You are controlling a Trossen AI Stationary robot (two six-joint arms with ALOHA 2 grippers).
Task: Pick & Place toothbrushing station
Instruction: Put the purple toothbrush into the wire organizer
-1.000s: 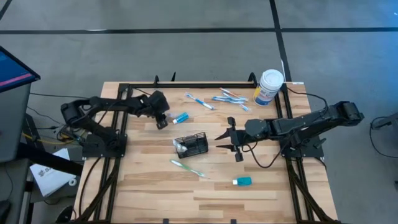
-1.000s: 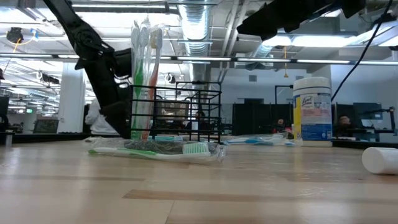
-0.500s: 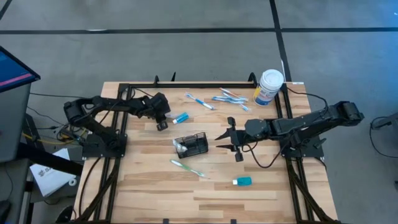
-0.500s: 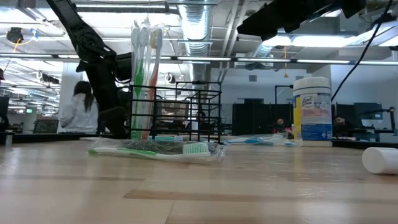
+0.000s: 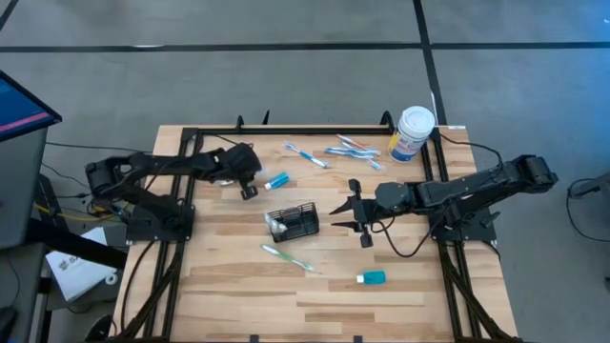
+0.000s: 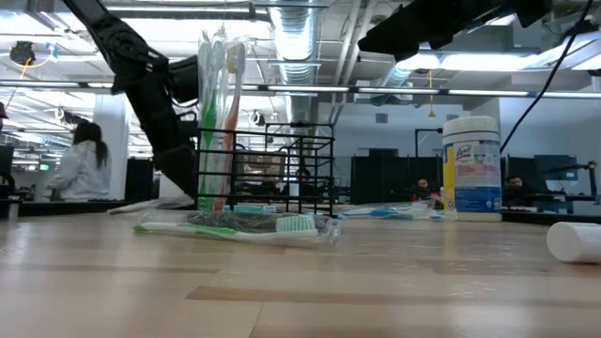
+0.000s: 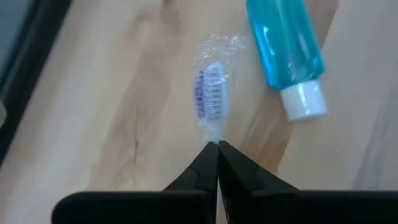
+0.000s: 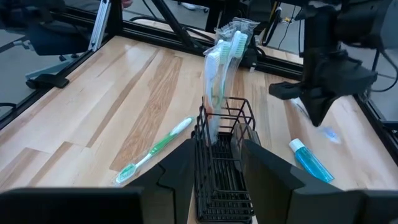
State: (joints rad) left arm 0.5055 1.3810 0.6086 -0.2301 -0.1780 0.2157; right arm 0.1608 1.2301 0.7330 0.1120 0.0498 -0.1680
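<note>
The toothbrushing station (image 5: pixel 294 222) is a small black wire-mesh holder standing mid-table, with wrapped toothbrushes (image 6: pixel 218 113) upright in it. My left gripper (image 5: pixel 250 188) is left of and beyond it, next to a blue tube (image 5: pixel 276 179), and is shut on a plastic-wrapped toothbrush with purple bristles (image 7: pixel 208 93). My right gripper (image 5: pixel 341 217) hangs open just right of the station. In the right wrist view its fingers frame the holder (image 8: pixel 224 168) without touching it. My left gripper pinches the wrapped toothbrush between its two fingertips (image 7: pixel 211 155), on the wrap just below the bristle head (image 7: pixel 213 132). The fingers slant down from the table's left side, with the head pointing away from them. The fingers hide the handle. Whether the brush is clear of the table, I cannot tell.
A green toothbrush (image 5: pixel 288 257) lies near the station's front, and a small tube (image 5: pixel 372 277) is farther right. Several toothbrushes (image 5: pixel 348 150) lie at the far side beside a white canister (image 5: pixel 412 133). A black frame (image 5: pixel 315 131) borders the table.
My left arm has drawn back a little toward the table's left edge and risen slightly; its gripper stays by the blue tube. In the low view a pale slanted stick now shows under that arm. A person in the room behind has walked to the left.
</note>
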